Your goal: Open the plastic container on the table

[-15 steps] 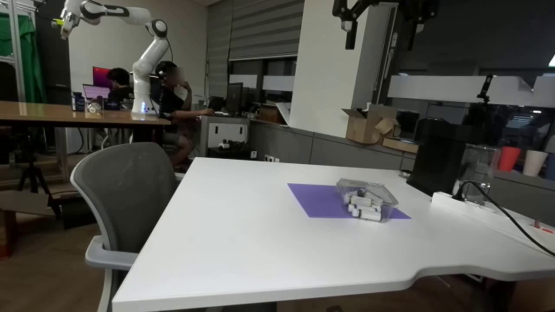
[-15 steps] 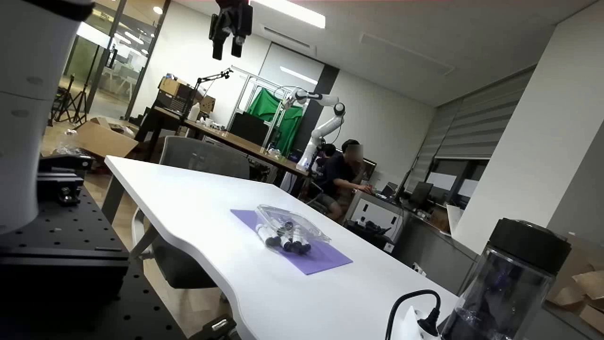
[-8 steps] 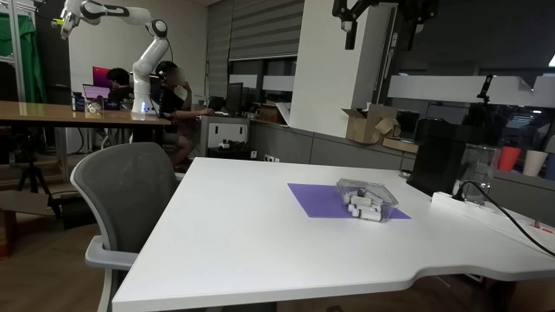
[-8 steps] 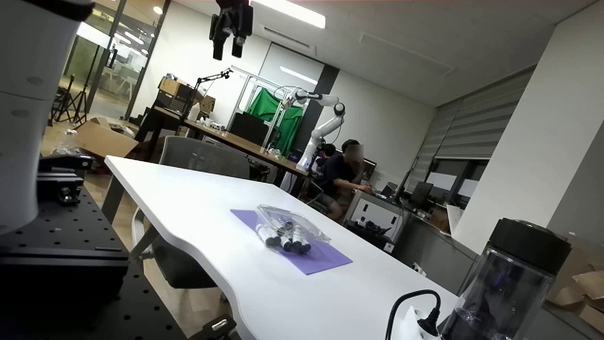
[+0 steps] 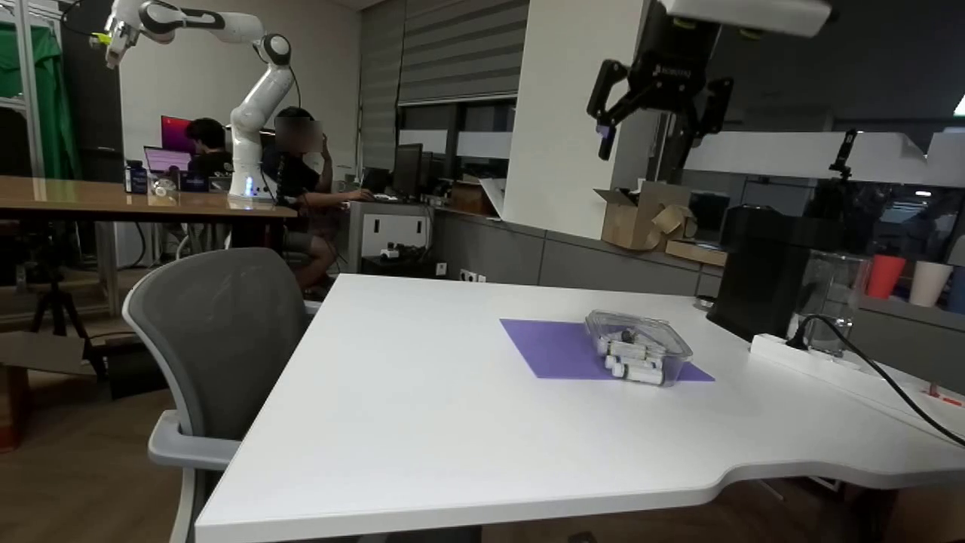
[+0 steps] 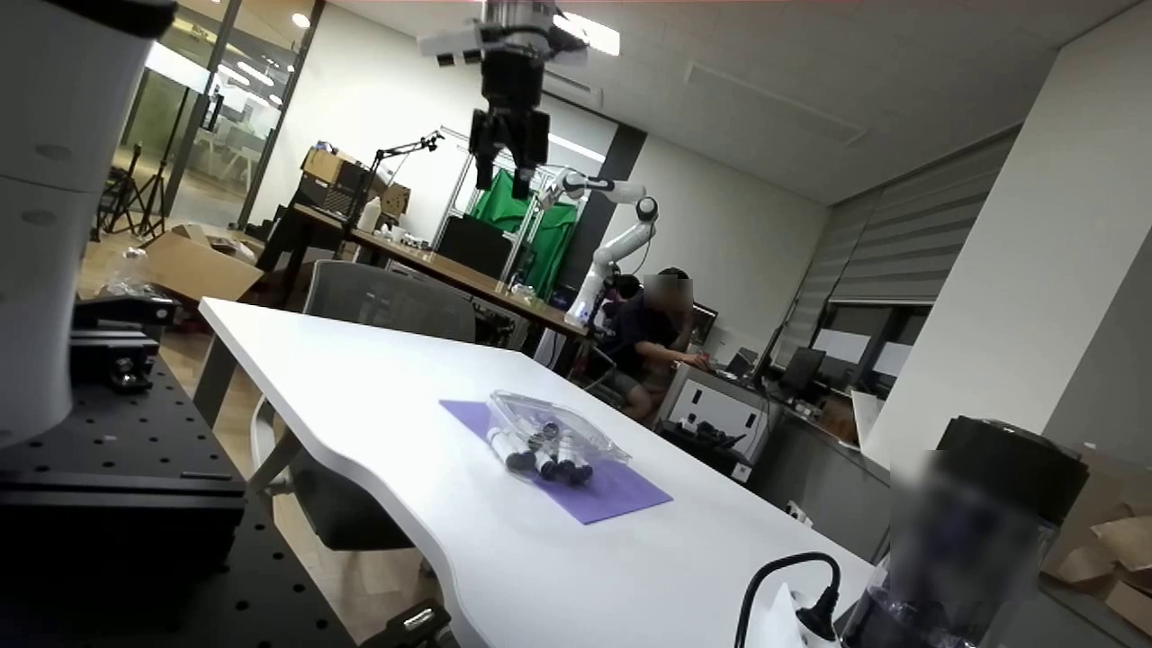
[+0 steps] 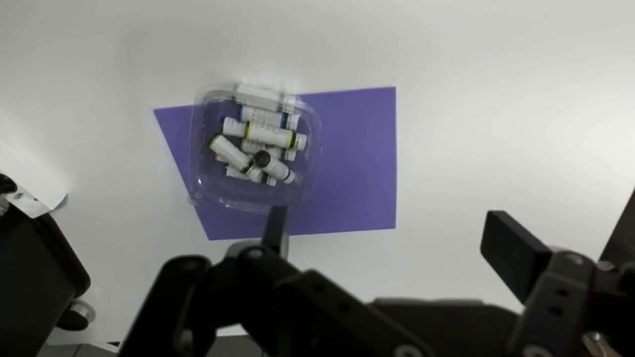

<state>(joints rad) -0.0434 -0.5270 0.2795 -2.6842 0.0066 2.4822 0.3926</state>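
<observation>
Your tool [image 7: 389, 230] hangs well above the worktop [image 5: 415, 422], its two fingertips [image 7: 275, 225] spread wide apart with nothing between them. In the wrist view one of them covers a little of the lower edge of the plastic container [image 7: 230, 194], but both exterior views show a gap, so you are not touching it. The container sits below you on the worktop, mostly over the purple sheet [image 7: 357, 158] and reaching past one edge of it.

I'd put you at the approach: the tool is over the right area and ready to grasp, and nothing tells me the opening has begun. Left to do, as I judge it, is to line up on the rim, come down, catch the lid, free it and raise it. You cannot make out a lid apart from the body in that clear plastic, nor how firmly it is seated; I'd expect thin walls that flex.

Inside, showing through, lies a jumble of small white tubes [image 7: 270, 134], some crossed over others, with dark ends on several and yellow or blue bands on a few.

Further out stands a clear bottle with a black top [image 6: 972, 540], partly blurred, so what it holds cannot be told. A cardboard box [image 5: 633, 222] has its flaps up, and the insides of the red cup [image 5: 883, 276] and the pale cup [image 5: 929, 283] are hidden.
</observation>
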